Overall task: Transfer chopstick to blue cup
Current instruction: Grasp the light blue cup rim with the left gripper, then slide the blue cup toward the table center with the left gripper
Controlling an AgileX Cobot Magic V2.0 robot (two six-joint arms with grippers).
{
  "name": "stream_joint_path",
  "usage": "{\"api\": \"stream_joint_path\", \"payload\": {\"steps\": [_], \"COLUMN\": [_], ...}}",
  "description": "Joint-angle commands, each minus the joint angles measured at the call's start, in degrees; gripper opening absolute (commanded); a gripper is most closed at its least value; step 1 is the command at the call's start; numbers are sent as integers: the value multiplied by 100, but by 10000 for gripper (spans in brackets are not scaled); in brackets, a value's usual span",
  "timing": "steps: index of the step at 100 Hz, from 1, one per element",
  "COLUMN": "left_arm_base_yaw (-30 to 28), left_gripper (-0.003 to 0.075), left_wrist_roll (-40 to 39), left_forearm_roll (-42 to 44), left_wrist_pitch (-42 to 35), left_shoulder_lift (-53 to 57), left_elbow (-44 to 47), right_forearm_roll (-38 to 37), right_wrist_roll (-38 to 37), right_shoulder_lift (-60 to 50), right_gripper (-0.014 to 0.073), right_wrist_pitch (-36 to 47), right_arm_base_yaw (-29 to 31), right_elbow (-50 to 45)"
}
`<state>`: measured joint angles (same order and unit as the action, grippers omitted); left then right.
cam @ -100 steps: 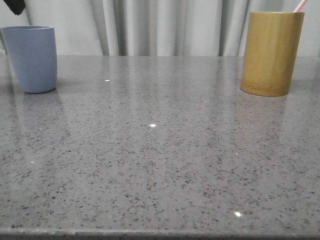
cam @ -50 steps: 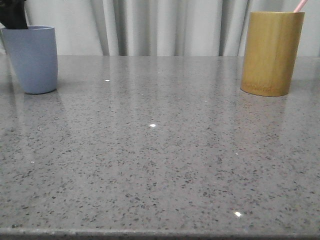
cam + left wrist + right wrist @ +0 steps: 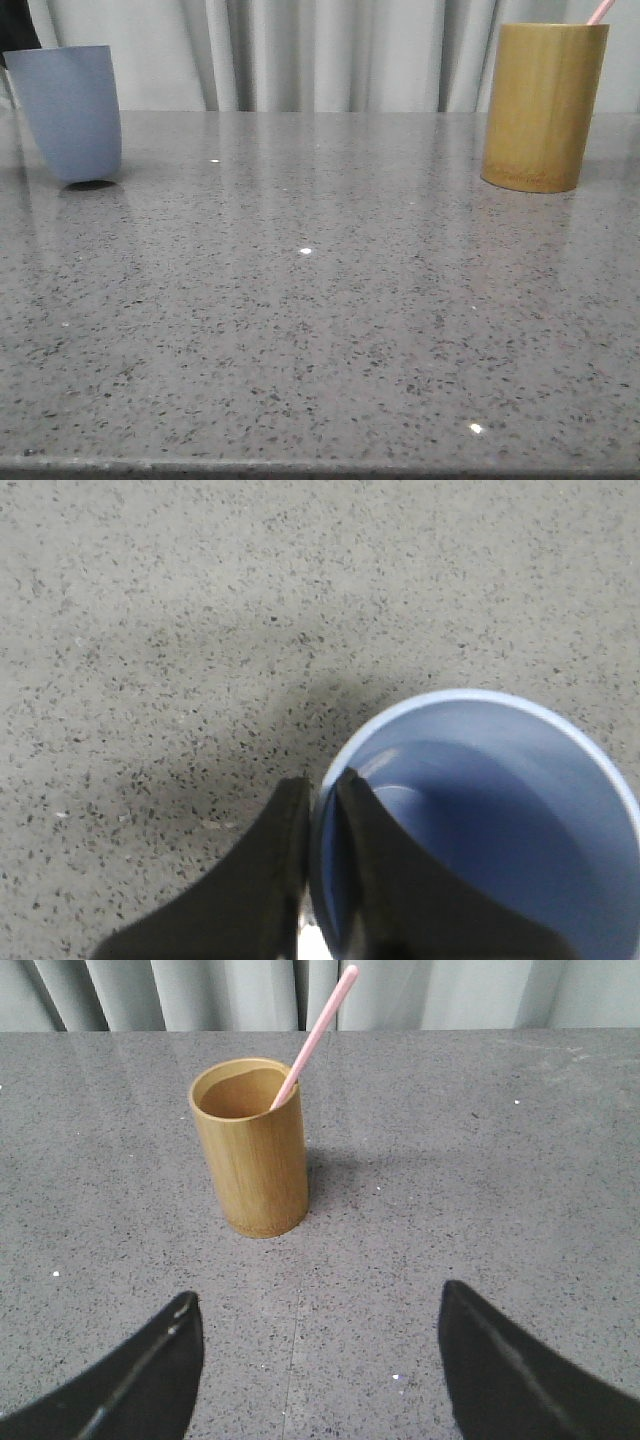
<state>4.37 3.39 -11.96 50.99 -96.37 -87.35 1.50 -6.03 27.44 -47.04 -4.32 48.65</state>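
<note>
Your desk [image 3: 330, 320] is a grey speckled slab running back to a pale curtain [image 3: 300, 55]. At its far right stands the bamboo holder [image 3: 543, 105], upright. At the far left you see the blue cup [image 3: 68, 115], tilted, its base lifted off the desk with a dark shadow under it.

The chopstick [image 3: 315, 1035] sits in the holder, its lower end hidden inside; its long axis leans, and the free end points up and away over the rim toward the curtain. In the front view only its pink tip [image 3: 600, 11] clears the rim, cut off by the frame edge.

Your left pincer [image 3: 320, 810] is pinched on the cup's wall, one finger [image 3: 265, 880] outside and the other inside the rim, nearly closed with only the wall between them. In the front view only a dark scrap of it shows behind the cup, too little to read.

Your right pincer [image 3: 320, 1360] is spread wide and holds nothing; it hangs above the desk near the holder, its two black fingers [image 3: 150, 1370] well apart, touching neither holder nor chopstick.
</note>
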Motion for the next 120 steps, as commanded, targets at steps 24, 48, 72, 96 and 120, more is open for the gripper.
{"api": "stream_joint_path", "payload": {"steps": [24,48,72,96,120], "left_arm_base_yaw": [498,1540,2156,2303,2325], "left_gripper": [-19,-19,-19,-19,-19], "left_wrist_roll": [67,87,87,17,17], "left_forearm_roll": [-250,-120,-46,6,8], "left_wrist_pitch": [498,445,147,23,-1], "left_shoulder_lift": [256,172,-119,-410,-633], "left_elbow": [-1232,-1573,-1573,-1587,-1587], "right_forearm_roll": [2,2,2,2,2], "right_wrist_roll": [6,6,6,6,6], "right_shoulder_lift": [95,95,95,95,95], "right_gripper": [508,508,508,508,508], "right_wrist_pitch": [420,479,453,417,417], "right_arm_base_yaw": [-14,-14,-14,-14,-14], "right_elbow": [179,179,179,179,179]}}
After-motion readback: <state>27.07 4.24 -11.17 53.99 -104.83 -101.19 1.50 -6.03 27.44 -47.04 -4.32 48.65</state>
